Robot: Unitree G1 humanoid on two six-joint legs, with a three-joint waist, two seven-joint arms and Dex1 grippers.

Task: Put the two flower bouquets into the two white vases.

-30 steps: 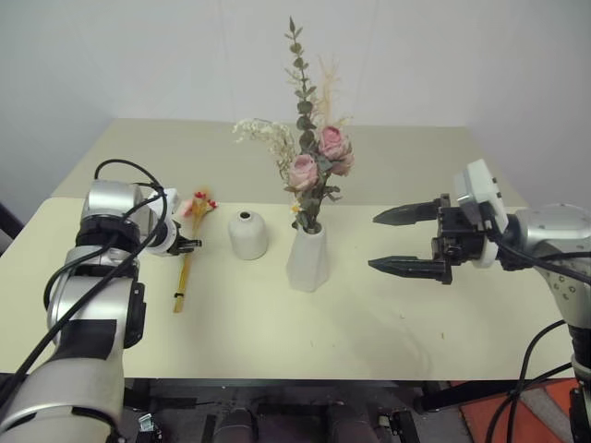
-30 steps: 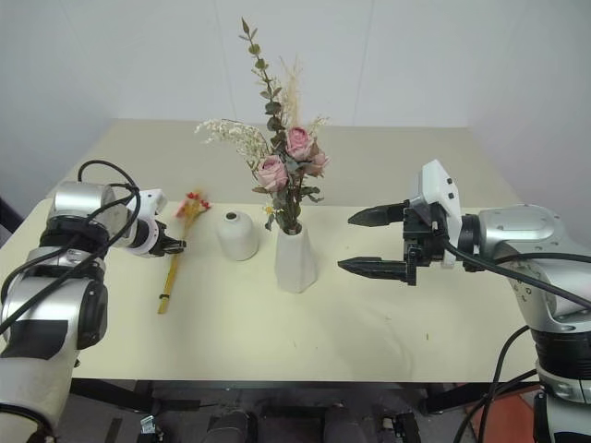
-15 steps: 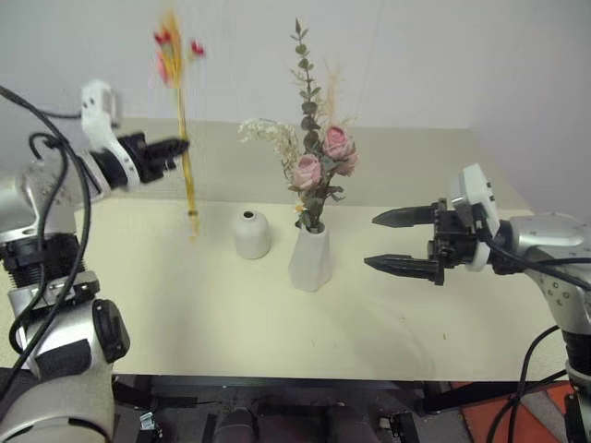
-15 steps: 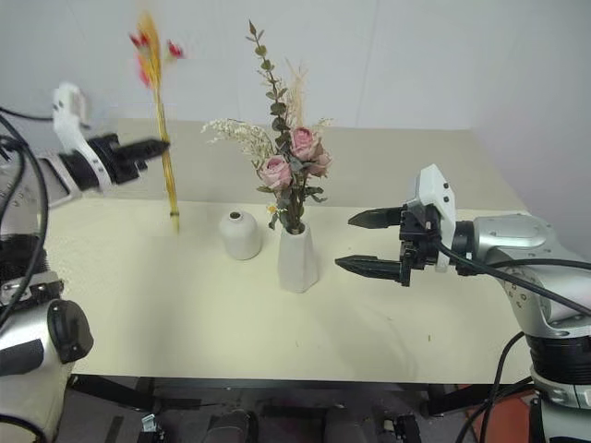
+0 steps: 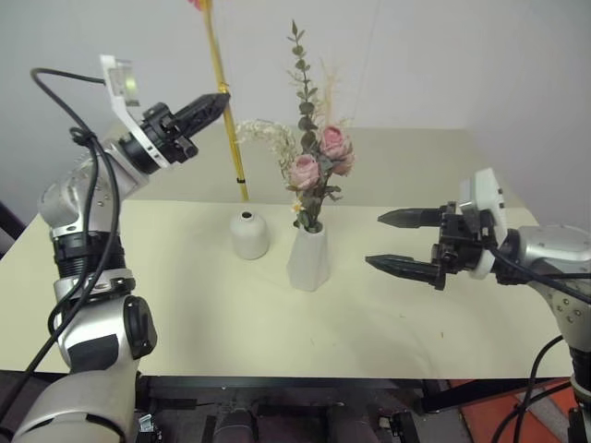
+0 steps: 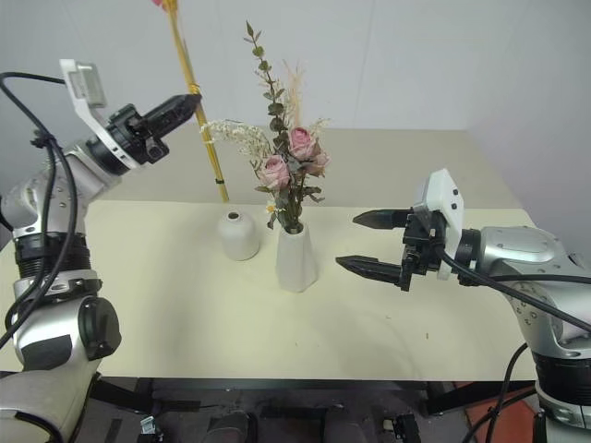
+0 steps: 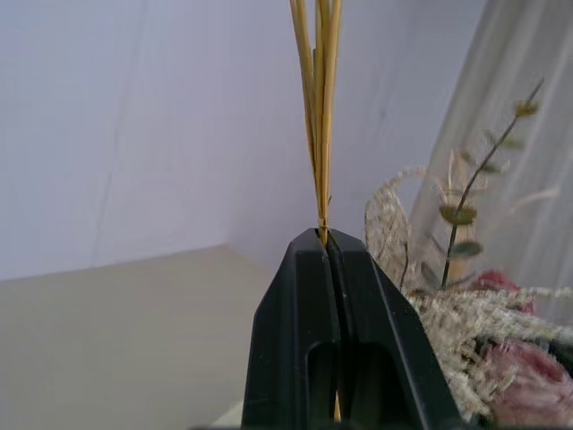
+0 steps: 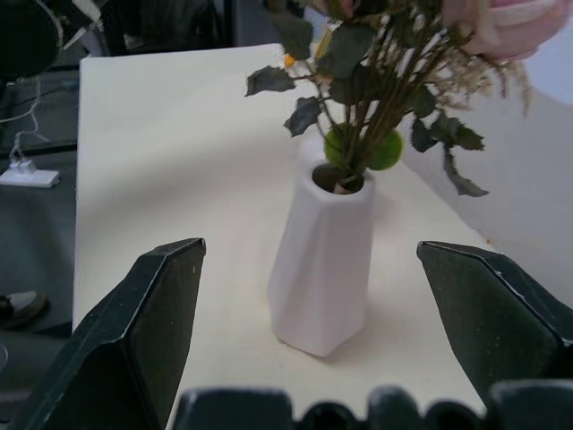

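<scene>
The slim bouquet (image 5: pixel 226 111) is clamped by its yellow stems in the left gripper (image 5: pixel 222 96), held upright in the air above and behind the short round vase (image 5: pixel 248 233), stem ends clear of the table (image 5: pixel 185 305). The bushy rose bouquet (image 5: pixel 314 166) is seated in the tall faceted vase (image 5: pixel 308 258), just right of the round one. The right gripper (image 5: pixel 399 242) is held right of the tall vase, fingers spread wide apart, nothing gripped.

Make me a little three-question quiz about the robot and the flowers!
1. True or false: the bushy pink-rose bouquet already stands in the tall faceted white vase.
2. What does the left gripper pinch?
A) slim yellow-stemmed bouquet
B) a spoon
C) nothing
3. Fill in: the short round white vase is ____, and the right gripper is ____.

Key: 1 true; 2 A; 3 empty, open.
</scene>
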